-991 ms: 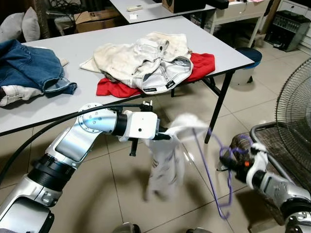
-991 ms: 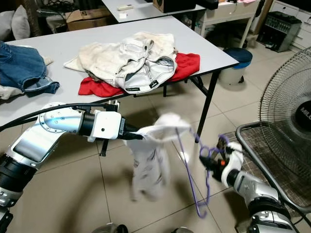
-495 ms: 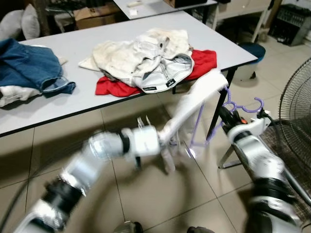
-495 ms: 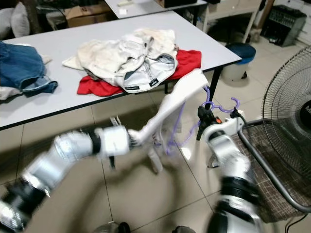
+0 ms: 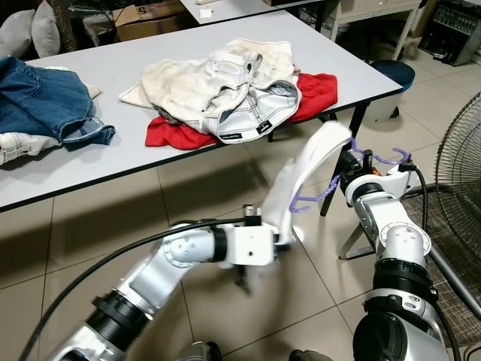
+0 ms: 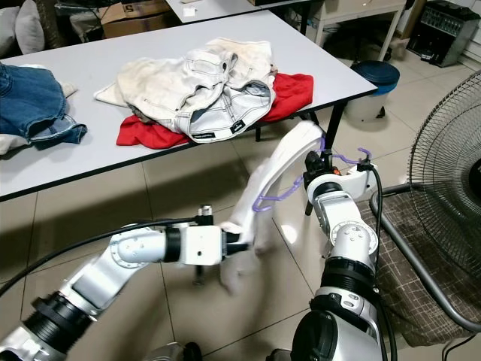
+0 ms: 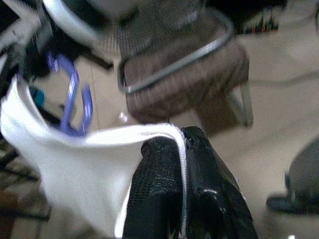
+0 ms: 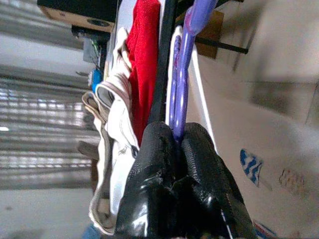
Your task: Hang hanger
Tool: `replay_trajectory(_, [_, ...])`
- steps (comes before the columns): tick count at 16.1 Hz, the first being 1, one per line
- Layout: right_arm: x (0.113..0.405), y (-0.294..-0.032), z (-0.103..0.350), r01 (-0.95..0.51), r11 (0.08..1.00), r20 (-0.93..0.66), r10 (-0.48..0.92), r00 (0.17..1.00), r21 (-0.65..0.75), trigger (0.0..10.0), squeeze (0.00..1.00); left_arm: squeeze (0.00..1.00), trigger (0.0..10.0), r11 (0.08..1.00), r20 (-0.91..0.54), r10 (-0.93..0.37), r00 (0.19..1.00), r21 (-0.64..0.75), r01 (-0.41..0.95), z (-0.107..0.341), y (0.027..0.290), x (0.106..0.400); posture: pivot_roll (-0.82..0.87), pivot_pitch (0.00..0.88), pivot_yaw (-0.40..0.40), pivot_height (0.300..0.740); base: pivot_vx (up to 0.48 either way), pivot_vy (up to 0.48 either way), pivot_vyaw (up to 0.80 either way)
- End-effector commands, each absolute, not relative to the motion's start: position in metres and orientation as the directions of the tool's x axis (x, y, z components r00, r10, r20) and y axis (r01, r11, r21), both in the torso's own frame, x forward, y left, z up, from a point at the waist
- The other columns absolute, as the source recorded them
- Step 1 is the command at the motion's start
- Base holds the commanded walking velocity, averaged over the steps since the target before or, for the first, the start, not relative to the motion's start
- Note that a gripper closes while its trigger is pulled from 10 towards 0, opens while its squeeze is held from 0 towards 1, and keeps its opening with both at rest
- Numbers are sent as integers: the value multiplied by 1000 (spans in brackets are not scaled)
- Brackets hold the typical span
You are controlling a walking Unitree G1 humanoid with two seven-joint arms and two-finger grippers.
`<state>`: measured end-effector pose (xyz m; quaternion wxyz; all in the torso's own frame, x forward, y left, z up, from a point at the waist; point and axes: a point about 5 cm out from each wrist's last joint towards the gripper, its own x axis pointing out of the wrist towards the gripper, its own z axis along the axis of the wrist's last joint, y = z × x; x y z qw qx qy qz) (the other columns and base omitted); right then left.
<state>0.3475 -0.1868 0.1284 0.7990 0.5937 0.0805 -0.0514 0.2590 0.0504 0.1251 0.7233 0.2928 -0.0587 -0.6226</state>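
At centre right of the frame, the purple plastic hanger [image 5: 353, 169] is pinched in the right gripper [image 8: 174, 149], the white cloth garment [image 5: 304, 177] is clamped by the left gripper [image 7: 182, 149], mid-carry; the garment must be put fully onto the hanger next.

Grey tabletop [image 5: 113, 71] on black folding legs [image 5: 359, 120], over a beige tiled floor [image 5: 68, 248]. On it: cream clothes [image 5: 218, 83] over a red garment [image 5: 316, 94], and jeans [image 5: 45, 98]. Fan [image 6: 451, 143] at right; blue stool [image 5: 391, 75], second table [image 5: 225, 9] and cardboard box [image 5: 143, 13] behind.
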Motion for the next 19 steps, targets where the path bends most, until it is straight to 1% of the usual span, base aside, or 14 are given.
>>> replay_trajectory(1, [353, -189, 141, 157, 323, -159, -21, 987, 933, 10000, 0, 0, 0, 42, -209, -964, 167, 499, 866, 137, 42, 253, -78, 73, 56, 740, 0, 0, 0])
replay_trajectory(2, [354, -187, 141, 161, 341, -165, -16, 986, 926, 10000, 0, 0, 0, 49, -195, -966, 167, 498, 866, 142, 38, 255, -79, 70, 56, 740, 0, 0, 0])
replay_trajectory(3, [355, -186, 142, 156, 352, -162, -13, 987, 923, 10000, 0, 0, 0, 46, -202, -965, 169, 504, 863, 142, 38, 256, -79, 70, 56, 740, 0, 0, 0])
replay_trajectory(5, [356, -185, 145, 152, 368, -159, -10, 987, 917, 10000, 0, 0, 0, 71, -179, -966, 184, 503, 861, 148, 39, 260, -80, 67, 54, 740, 0, 0, 0])
replay_trajectory(7, [357, -185, 145, 153, 372, -160, -12, 987, 916, 10000, 0, 0, 0, 100, -169, -962, 214, 513, 852, 153, 42, 266, -80, 62, 52, 740, 0, 0, 0])
replay_trajectory(9, [357, -188, 149, 140, 368, -143, -20, 989, 919, 10000, 0, 0, 0, 102, -263, -920, 292, 558, 824, 148, 57, 281, -81, 52, 48, 740, 0, 0, 0])
replay_trajectory(10, [357, -190, 151, 135, 358, -135, -25, 991, 924, 10000, 0, 0, 0, 102, -291, -904, 313, 564, 820, 145, 64, 285, -81, 52, 48, 740, 0, 0, 0])
replay_trajectory(12, [356, -197, 153, 135, 341, -129, -38, 991, 930, 10000, 0, 0, 0, 145, -292, -889, 353, 552, 821, 146, 73, 292, -85, 47, 48, 740, 0, 0, 0])
replay_trajectory(14, [356, -198, 153, 135, 342, -129, -42, 991, 930, 10000, 0, 0, 0, 144, -295, -884, 363, 566, 812, 148, 75, 295, -85, 44, 47, 740, 0, 0, 0])
replay_trajectory(15, [356, -199, 152, 139, 342, -133, -43, 990, 929, 10000, 0, 0, 0, 149, -277, -892, 357, 567, 810, 152, 74, 295, -85, 45, 46, 740, 0, 0, 0])
replay_trajectory(16, [357, -197, 150, 145, 342, -139, -40, 989, 928, 10000, 0, 0, 0, 127, -237, -924, 300, 549, 826, 157, 65, 289, -84, 46, 46, 740, 0, 0, 0])
replay_trajectory(17, [358, -196, 149, 147, 344, -142, -38, 989, 928, 10000, 0, 0, 0, 110, -224, -936, 271, 545, 831, 159, 59, 285, -84, 46, 46, 740, 0, 0, 0])
replay_trajectory(19, [362, -191, 150, 152, 325, -150, -33, 988, 933, 10000, 0, 0, 0, 46, -219, -958, 186, 522, 851, 159, 44, 273, -80, 55, 46, 740, 0, 0, 0])
